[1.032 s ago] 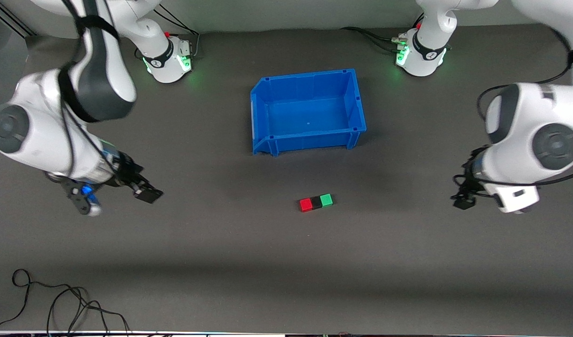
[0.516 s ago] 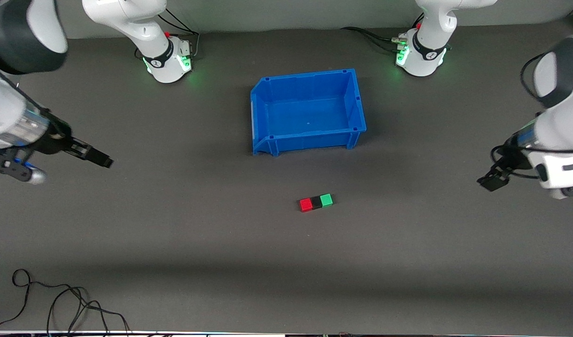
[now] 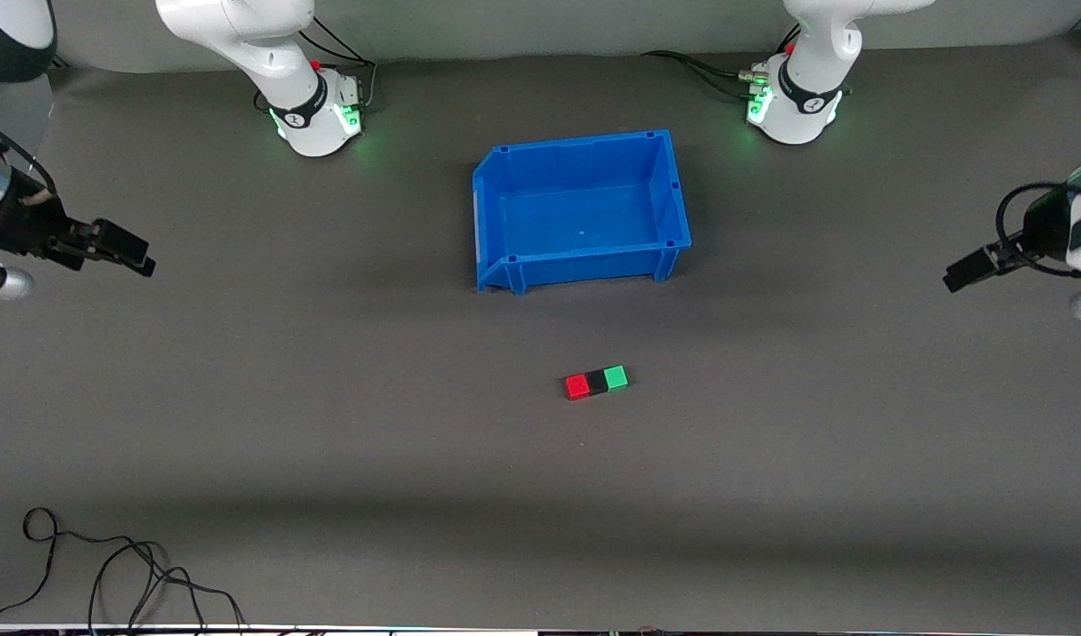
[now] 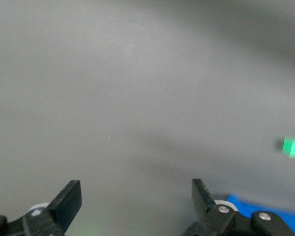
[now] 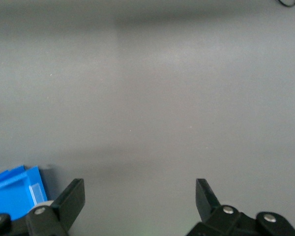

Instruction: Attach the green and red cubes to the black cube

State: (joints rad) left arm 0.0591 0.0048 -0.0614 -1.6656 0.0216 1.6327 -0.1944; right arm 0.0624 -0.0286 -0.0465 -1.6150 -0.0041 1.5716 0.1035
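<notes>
Front view: the small bright red cube [image 3: 578, 387], the small matte black cube [image 3: 598, 382] and the small bright green cube [image 3: 616, 377] lie touching in one short row on the dark grey table [image 3: 328, 459], black in the middle, nearer the camera than the open blue plastic bin [image 3: 581, 210]. The row's long axis runs from about 8 to 2 o'clock. The right tool [image 3: 121, 250] hangs over the right arm's end of the table, the row at roughly its 4 o'clock; the left tool [image 3: 969, 268] hangs over the left arm's end, the row at its 8 o'clock. Both are well apart from the cubes, about equally distant. The joining looks done.

Left wrist view: the left tool's fingers [image 4: 69, 196] stand spread, empty; the green cube [image 4: 293, 148] shows at 3 o'clock.

Right wrist view: the right tool's fingers [image 5: 73, 196] stand spread, empty; no cube shows.
</notes>
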